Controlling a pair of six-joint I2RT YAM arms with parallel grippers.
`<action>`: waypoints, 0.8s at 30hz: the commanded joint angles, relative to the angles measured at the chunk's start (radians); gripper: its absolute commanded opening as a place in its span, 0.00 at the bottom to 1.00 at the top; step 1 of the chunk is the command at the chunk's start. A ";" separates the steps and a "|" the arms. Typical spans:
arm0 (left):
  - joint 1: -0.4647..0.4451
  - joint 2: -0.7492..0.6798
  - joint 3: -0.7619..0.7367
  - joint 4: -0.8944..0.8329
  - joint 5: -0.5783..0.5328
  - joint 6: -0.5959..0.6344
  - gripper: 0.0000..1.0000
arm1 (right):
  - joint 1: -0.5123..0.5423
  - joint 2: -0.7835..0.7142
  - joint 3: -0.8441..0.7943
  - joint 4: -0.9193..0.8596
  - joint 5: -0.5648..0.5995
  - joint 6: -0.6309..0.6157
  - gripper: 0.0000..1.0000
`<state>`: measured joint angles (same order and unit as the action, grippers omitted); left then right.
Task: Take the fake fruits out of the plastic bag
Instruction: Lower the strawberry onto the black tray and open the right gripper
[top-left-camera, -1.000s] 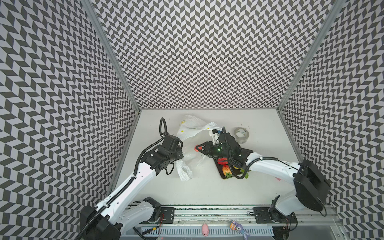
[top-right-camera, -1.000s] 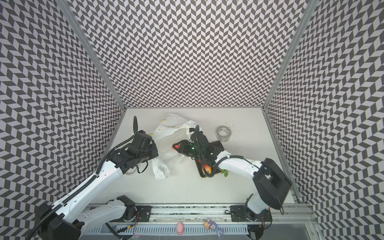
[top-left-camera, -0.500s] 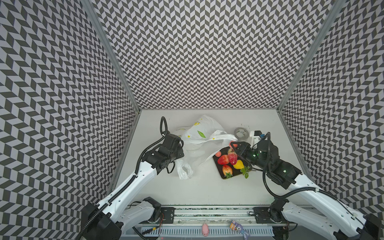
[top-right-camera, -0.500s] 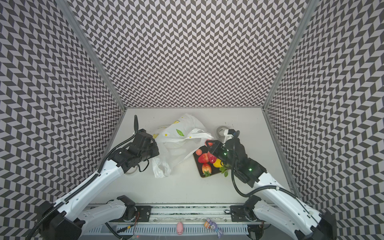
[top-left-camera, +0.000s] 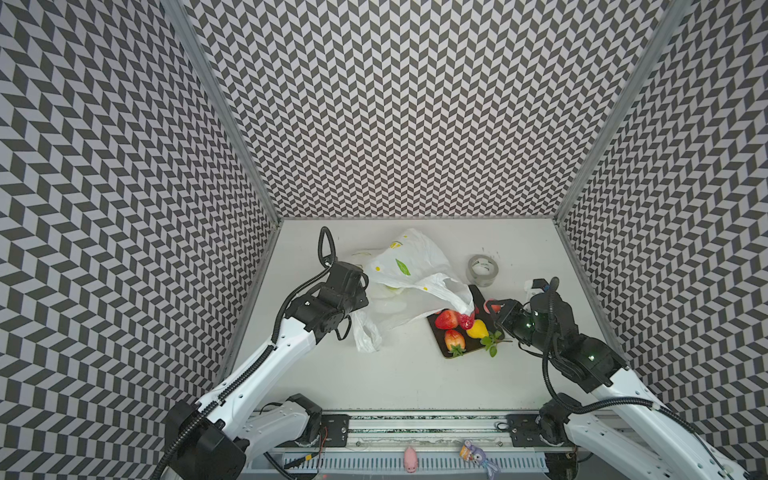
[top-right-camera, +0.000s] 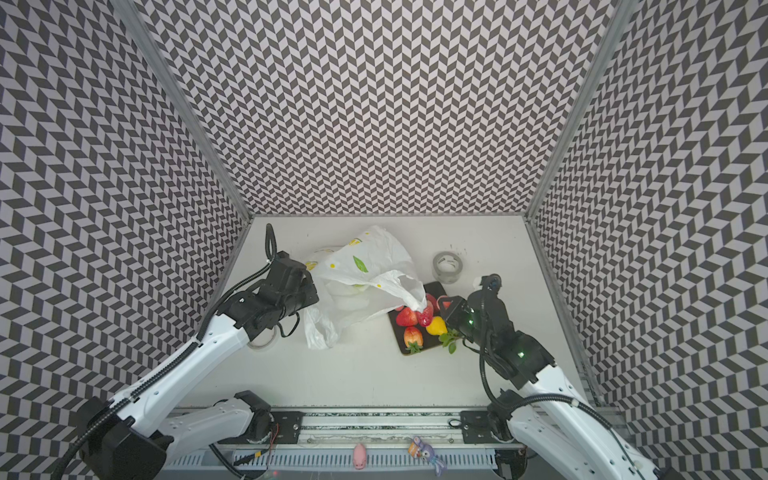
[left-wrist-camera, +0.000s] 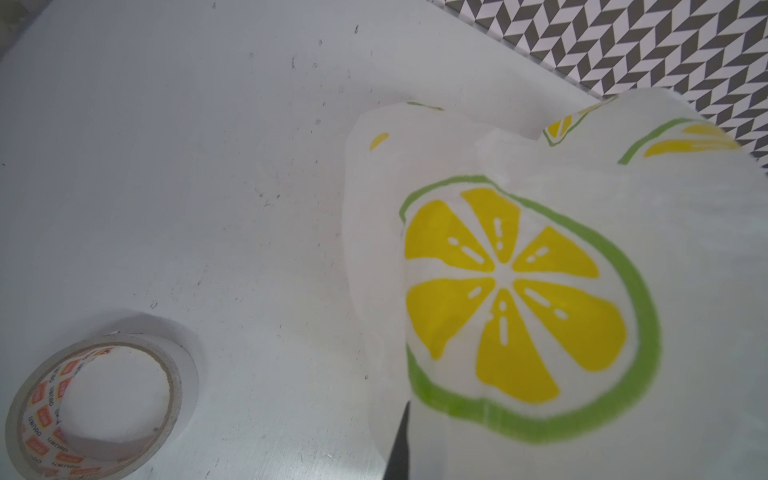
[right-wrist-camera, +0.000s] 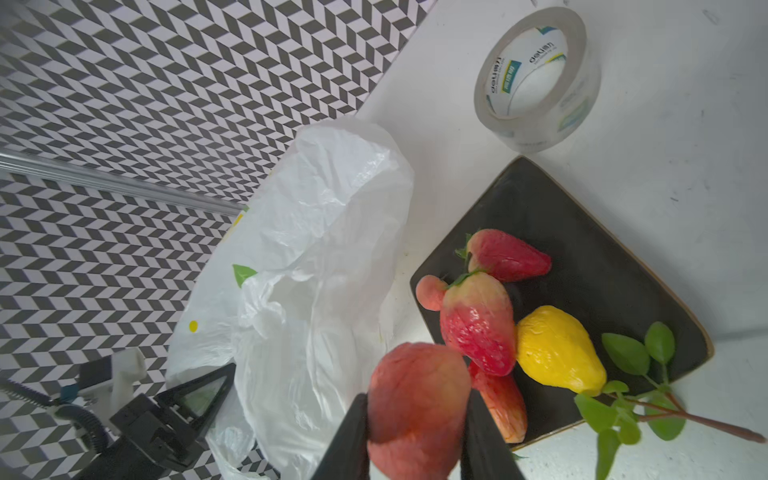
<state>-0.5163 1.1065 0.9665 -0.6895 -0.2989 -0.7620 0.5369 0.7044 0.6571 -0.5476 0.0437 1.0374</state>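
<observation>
Right wrist view: the right gripper (right-wrist-camera: 415, 419) has its dark fingers (right-wrist-camera: 349, 440) closed partway on a red-orange fruit (right-wrist-camera: 415, 390), pinching it from both sides. In both top views this gripper hangs over the right side of the dark tray (top-left-camera: 478, 293). On the tray lie more fake fruits (right-wrist-camera: 498, 316): red strawberries (right-wrist-camera: 507, 255), a small pink one (right-wrist-camera: 430, 291), and a yellow lemon (right-wrist-camera: 557, 349) whose leafy twig (right-wrist-camera: 631, 395) trails off onto the table (top-left-camera: 399, 374). The plastic bag (top-left-camera: 407, 270) lies crumpled just left of the tray, with one loose flap reaching toward the strawberries. The left gripper (top-left-camera: 360, 293) is clamped fully shut on the bag's left side and holds it up. One tape roll (top-left-camera: 482, 270) stands behind the tray. A second roll (left-wrist-camera: 95, 407) lies beside the left arm.
</observation>
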 joint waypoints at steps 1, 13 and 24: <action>0.004 0.002 0.031 0.015 -0.049 -0.023 0.00 | -0.043 0.014 -0.048 0.002 0.017 -0.027 0.31; 0.002 0.050 0.077 0.032 0.039 0.072 0.00 | -0.283 0.401 -0.051 0.277 -0.088 -0.277 0.33; 0.002 0.042 0.087 0.007 0.030 0.082 0.00 | -0.288 0.592 -0.051 0.366 -0.226 -0.301 0.39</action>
<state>-0.5163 1.1595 1.0302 -0.6777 -0.2634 -0.6849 0.2520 1.2964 0.6167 -0.2611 -0.1490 0.7467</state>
